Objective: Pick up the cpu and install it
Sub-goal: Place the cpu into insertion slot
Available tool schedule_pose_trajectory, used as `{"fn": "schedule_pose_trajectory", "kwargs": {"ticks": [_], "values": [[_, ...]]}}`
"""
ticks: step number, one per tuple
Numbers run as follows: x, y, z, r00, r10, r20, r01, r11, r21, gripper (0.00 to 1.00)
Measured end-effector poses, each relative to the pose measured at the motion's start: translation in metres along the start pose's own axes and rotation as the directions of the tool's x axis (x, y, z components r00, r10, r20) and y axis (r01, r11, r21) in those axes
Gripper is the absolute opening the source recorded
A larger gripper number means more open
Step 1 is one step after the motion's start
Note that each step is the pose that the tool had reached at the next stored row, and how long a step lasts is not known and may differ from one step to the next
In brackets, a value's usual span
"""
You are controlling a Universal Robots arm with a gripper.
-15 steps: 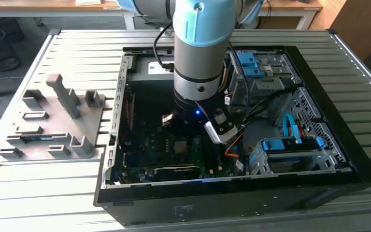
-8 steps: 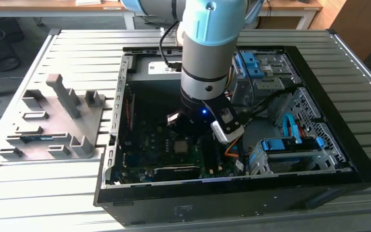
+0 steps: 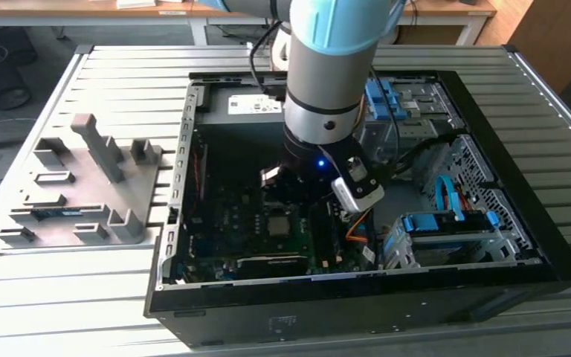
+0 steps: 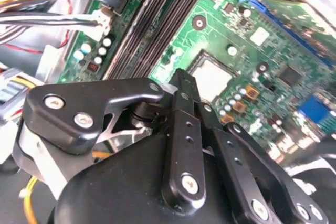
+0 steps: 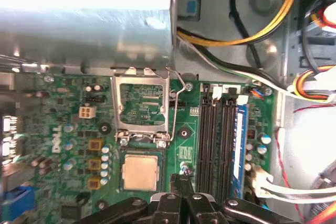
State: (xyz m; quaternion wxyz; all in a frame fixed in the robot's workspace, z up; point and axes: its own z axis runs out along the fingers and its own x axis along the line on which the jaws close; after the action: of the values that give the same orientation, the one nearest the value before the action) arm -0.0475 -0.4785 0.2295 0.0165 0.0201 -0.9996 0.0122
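The cpu (image 5: 140, 173) lies flat inside the dark square socket on the green motherboard (image 5: 63, 129), its dull metal top facing up and its edges lined up with the socket walls. Judging by that fit, the placing is done. The hinged metal retention frame (image 5: 142, 106) stands tipped open on the far side of the socket, and its wire lever (image 5: 178, 90) is raised, which leaves the chip uncovered and not yet clamped.

In the first wrist view, the gripper (image 5: 182, 179) hangs just beside the chip, between it and the black memory slots (image 5: 215, 140). Its two dark fingers are pressed together with nothing between them. The second wrist view agrees: the tips meet just short of the chip and are apart from it.

In the exterior view, the arm (image 3: 330, 74) reaches straight down into the open computer case (image 3: 365, 297), which lies on its side on the slatted table (image 3: 68, 312). This puts the board face-up beneath the tool. A grey parts fixture (image 3: 77, 193) sits well apart, toward the exterior view's left.
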Motion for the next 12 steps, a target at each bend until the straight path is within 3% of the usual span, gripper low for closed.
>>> {"fn": "schedule_pose_trajectory", "kwargs": {"ticks": [9, 12], "values": [[0.0013, -0.0010, -0.0405, 1.0000, 0.000, -0.0001, 0.000, 1.0000, 0.0001, 0.10], [0.0014, -0.0010, -0.0426, 1.0000, 0.000, 0.0001, 0.000, 1.0000, -0.0002, 0.10]]}}
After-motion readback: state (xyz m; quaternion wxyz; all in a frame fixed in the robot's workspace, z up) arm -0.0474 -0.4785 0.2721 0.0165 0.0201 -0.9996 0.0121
